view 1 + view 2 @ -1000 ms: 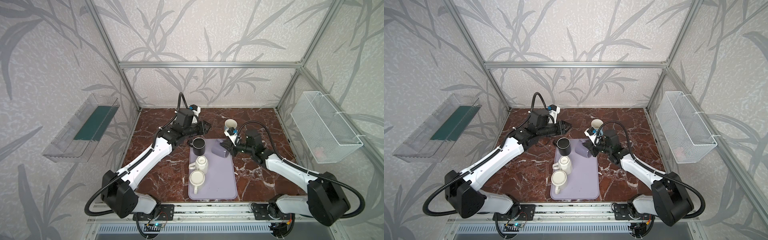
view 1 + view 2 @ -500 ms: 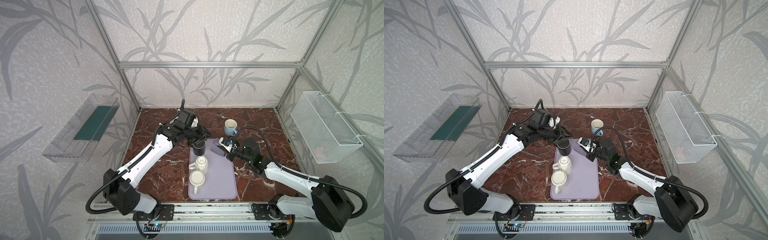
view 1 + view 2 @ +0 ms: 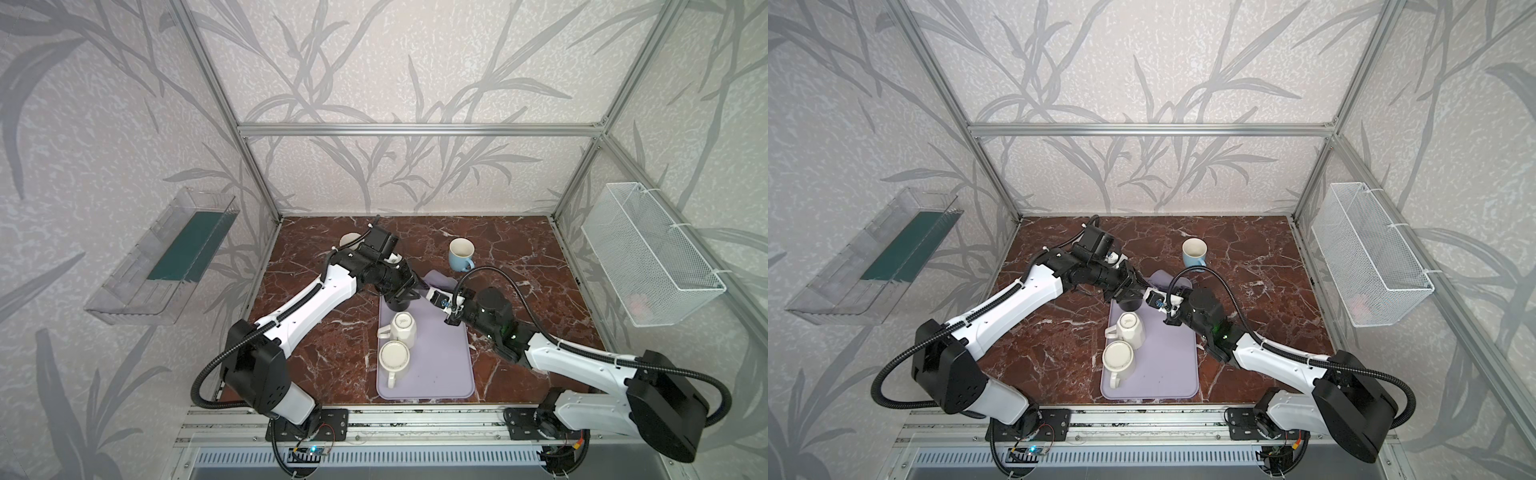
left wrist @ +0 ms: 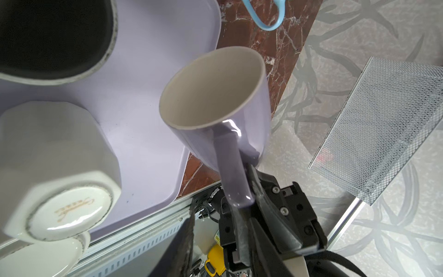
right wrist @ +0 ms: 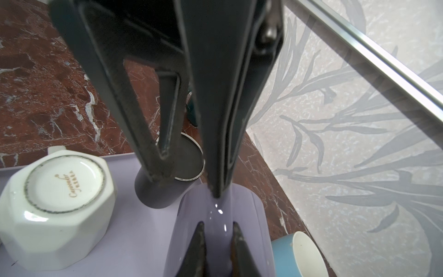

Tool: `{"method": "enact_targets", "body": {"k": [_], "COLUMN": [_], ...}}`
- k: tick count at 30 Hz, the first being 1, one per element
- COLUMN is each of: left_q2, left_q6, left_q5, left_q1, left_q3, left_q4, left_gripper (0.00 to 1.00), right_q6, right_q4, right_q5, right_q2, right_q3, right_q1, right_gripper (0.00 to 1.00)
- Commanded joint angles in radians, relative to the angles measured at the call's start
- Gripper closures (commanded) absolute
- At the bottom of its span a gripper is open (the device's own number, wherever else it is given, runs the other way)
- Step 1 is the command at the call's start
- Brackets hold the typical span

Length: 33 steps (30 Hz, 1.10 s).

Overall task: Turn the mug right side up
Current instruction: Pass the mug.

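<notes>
Your right gripper (image 4: 239, 189) pinches the lavender mug (image 4: 215, 100) by its handle, aloft over the tray's (image 3: 440, 365) far corner. The mug's long axis is tilted, mouth toward the left gripper (image 5: 189, 183), whose jaws are spread. Six mugs: lavender, two white mugs (image 3: 404, 329) (image 3: 394, 357), one dark mug (image 3: 397, 305), one blue mug (image 3: 461, 253), one half-hidden cup (image 3: 348, 240).

The faceted white mug (image 5: 57, 208) has gold script on its base, beginning "C", otherwise unreadable.

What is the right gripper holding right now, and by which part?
The right gripper is shut on the lavender mug, pinching its handle.
</notes>
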Motion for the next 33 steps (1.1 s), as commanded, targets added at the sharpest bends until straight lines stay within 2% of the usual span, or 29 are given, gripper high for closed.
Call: {"method": "enact_targets", "body": {"k": [1,7,11,15,33], "left_q2": [0.013,0.034,0.031,0.009,0.078], "left_q6": [-0.048,-0.088,-0.156,-0.147,-0.142], "left_q5": [0.015,0.007,0.04,0.022,0.046], "left_q1": [0.002,0.004,0.006,0.007,0.007], "left_q3": [0.019,0.025,-0.015,0.006,0.029], "left_q4": [0.012,0.041,0.16,0.172,0.171], "left_gripper": [0.61,0.61,0.61,0.62,0.65], "right_q6": [-0.044,-0.065,-0.067,-0.067,-0.042], "right_q4": [0.121,0.122,0.107,0.088,0.092], "right_q5": [0.063,0.075,0.088,0.103,0.05], "right_q2": [-0.042,-0.047,-0.046,-0.033,-0.086], "right_q3": [0.012,0.006,0.011,0.021,0.0], "right_q1": [0.003,0.024,0.031,0.031,0.031], "right_gripper": [1.0,1.0,1.0,1.0,1.0]}}
